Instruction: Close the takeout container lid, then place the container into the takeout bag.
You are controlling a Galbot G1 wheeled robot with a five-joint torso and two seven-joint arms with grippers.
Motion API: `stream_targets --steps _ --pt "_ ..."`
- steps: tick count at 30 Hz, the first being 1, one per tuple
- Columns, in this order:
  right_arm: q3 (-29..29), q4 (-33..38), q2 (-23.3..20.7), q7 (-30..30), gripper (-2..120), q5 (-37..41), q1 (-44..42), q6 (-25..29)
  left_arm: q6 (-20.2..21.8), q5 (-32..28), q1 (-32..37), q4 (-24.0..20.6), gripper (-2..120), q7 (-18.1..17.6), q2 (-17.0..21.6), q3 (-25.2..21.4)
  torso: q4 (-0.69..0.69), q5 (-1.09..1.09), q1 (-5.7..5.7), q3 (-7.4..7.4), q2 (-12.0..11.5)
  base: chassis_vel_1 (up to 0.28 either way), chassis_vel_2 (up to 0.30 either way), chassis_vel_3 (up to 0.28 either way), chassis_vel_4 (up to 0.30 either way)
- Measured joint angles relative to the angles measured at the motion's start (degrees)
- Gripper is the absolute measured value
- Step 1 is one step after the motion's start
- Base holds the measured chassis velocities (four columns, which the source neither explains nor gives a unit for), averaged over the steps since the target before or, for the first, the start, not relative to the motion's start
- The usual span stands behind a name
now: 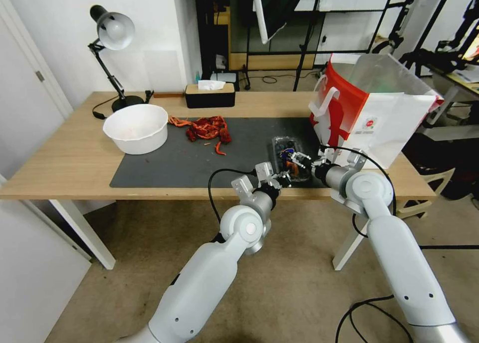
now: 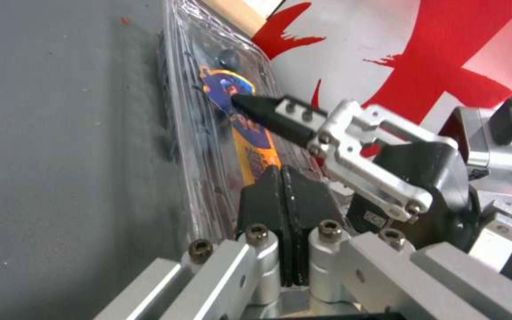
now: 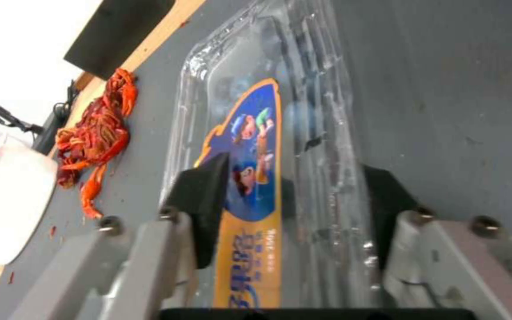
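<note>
On the far left of your table (image 1: 75,158) stood a desk lamp (image 1: 112,31), and just in front of it a round white bowl (image 1: 135,127) rested at the left edge of the dark grey mat (image 1: 199,158). Right of the bowl you had a heap of red crayfish shells (image 1: 207,128) on the mat, with a black tissue box (image 1: 210,94) behind them near the table's back edge. Further right, your left pincer (image 1: 283,178) sat at the near end of the takeout container (image 1: 289,151), its black fingers (image 2: 286,195) pressed flat together with nothing between them, their tips touching the clear plastic at the near edge. The takeout container lay flat on the mat near the table's front edge, just beside the takeout bag (image 1: 371,113), and the lid (image 3: 268,133) lay down over the box, sticker side up; the sticker (image 3: 250,178) showed blue and orange with a cartoon figure. Dark berries showed dimly through the plastic. Your right pincer (image 1: 299,159) reached in from the bag's side and straddled the container, one black finger (image 3: 206,200) lying over the sticker's edge and the other against the opposite side wall, so the fingers stood apart around the box; whether they actually squeezed it you could not tell. At the far right, the takeout bag stood upright on the table's corner, mouth open, red side and white handles facing the container.
</note>
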Motion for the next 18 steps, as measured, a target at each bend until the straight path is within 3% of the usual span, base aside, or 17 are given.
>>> stream_targets --steps 12,18 --pt "0.0 0.1 0.0 0.1 2 0.6 0.2 -0.2 -0.1 -0.1 0.1 -0.6 0 0.2 0.5 -0.5 0.04 0.02 0.0 0.02 0.0 0.0 0.0 0.0 0.0" --pt "0.3 0.3 -0.3 -0.2 0 0.6 0.2 -0.2 -0.1 -0.1 1.0 -1.8 0 0.7 1.6 -1.1 0.04 0.01 0.0 0.02 0.0 0.0 0.0 0.0 0.0"
